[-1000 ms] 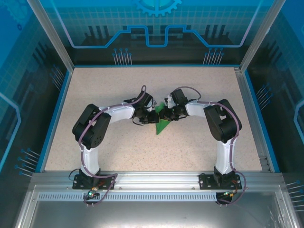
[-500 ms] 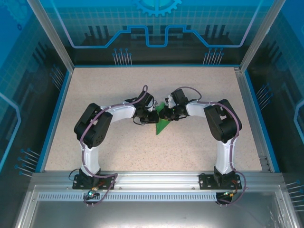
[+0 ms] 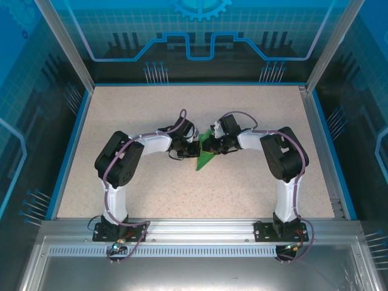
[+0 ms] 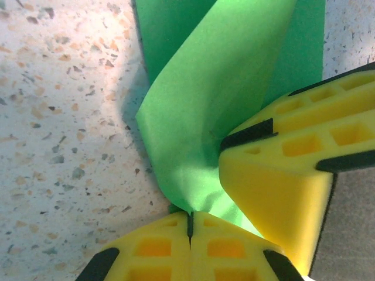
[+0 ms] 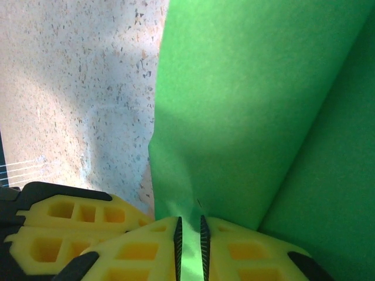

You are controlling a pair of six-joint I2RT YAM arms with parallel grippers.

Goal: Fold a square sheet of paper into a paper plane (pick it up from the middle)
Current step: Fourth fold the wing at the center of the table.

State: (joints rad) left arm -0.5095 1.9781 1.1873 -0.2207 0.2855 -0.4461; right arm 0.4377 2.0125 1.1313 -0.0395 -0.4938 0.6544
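The paper (image 4: 205, 105) sits at the middle of the table (image 3: 254, 182), caught between the two grippers where they meet. In the left wrist view the left gripper (image 4: 189, 219) has its yellow fingers pressed together with no gap, and a bunched edge of the green sheet runs down into the seam between them, so it is clenched on the paper. From that pinch the sheet rises and twists away in a curved fold, with part of it lying flat on the speckled surface further off. The right gripper (image 5: 190, 225) shows just beside it, its foam fingers touching the same fold from the other side.

In the right wrist view a thin strip of green fills the narrow slot between the right fingers, so these jaws are slightly open and do not grasp the paper. The sheet fans out wide above them, one layer curling over another.

From above, a pointed green tip pokes out below the two wrists toward the near edge, and a small corner shows behind them.

Both arms mirror each other: the left arm (image 3: 118, 163) and right arm (image 3: 284, 154) rise from their bases, elbows bowed outward, forearms angled inward and slightly away so the wrists come nearly nose to nose.
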